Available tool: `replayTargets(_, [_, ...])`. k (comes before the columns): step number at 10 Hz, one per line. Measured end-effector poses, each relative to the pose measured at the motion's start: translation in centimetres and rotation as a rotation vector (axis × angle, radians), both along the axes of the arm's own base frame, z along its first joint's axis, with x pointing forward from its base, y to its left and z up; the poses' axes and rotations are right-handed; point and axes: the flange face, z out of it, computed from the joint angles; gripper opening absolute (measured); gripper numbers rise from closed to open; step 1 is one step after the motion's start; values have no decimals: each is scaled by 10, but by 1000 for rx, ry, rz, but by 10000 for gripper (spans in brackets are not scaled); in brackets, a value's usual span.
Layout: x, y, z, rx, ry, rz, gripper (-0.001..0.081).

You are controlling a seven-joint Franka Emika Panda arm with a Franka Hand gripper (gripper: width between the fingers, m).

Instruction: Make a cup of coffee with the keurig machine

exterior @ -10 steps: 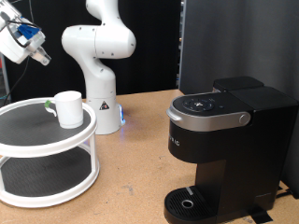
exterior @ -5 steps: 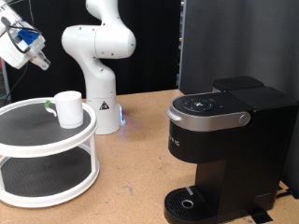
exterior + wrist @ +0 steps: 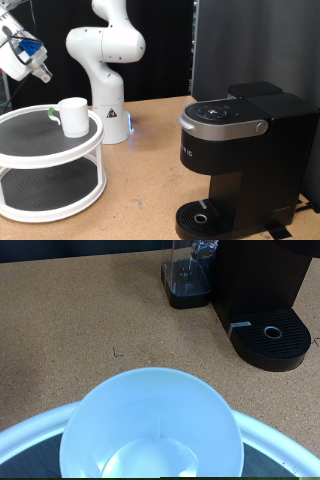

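The white cup (image 3: 72, 115) stands upright on the top shelf of a round white two-tier rack (image 3: 40, 205) at the exterior view's left. In the wrist view the cup (image 3: 150, 430) is seen from straight above and is empty. The black keurig machine (image 3: 240, 150) stands at the exterior view's right, lid down, its round drip tray (image 3: 205, 217) bare. It also shows in the wrist view (image 3: 255, 285). My gripper (image 3: 35, 65) hangs high at the exterior view's top left, above and left of the cup. Its fingers do not show in the wrist view.
The white robot base (image 3: 108, 70) stands behind the rack. A small green thing (image 3: 50, 111) is on the cup's handle. A grey curtain (image 3: 245, 40) hangs behind the machine. A clear water tank (image 3: 188, 278) stands beside the machine. Brown tabletop (image 3: 150, 170) lies between rack and machine.
My gripper has drifted slightly down. The cup and the machine have not moved.
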Motion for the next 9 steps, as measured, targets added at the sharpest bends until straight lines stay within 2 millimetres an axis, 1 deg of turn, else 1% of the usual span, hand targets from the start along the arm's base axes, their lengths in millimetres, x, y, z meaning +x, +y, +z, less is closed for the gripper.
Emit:
replayTargets(4, [-3,-2,-12,-3,9,-47,4])
replayTargets(5, [-3,-3,-15,-7,19,-83,48])
replayTargets(7, [-2,-3,-21,-15,31,-122,321])
replayTargets(8, [-2,-3,-23,-18,32,-127,321])
replayTargets(9, [-2,-3,-25,-20,34,-130,489])
